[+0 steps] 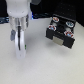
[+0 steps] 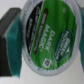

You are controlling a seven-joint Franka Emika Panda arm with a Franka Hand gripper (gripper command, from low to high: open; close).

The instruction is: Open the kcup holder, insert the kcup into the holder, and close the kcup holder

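The kcup fills the wrist view: a white pod with a green foil top printed "Dark Magic", tilted on its side. One black finger with a teal pad presses against its rim. My gripper hangs low over the white table at the exterior view's left, shut on the kcup. The pod is too blurred to make out in that view. The kcup holder, a black box, stands at the exterior view's right, apart from my gripper. Its tray of round slots shows on top, holding pods with reddish tops.
The white table surface spreads between my gripper and the holder. Dark and blue background items lie along the far edge behind the arm.
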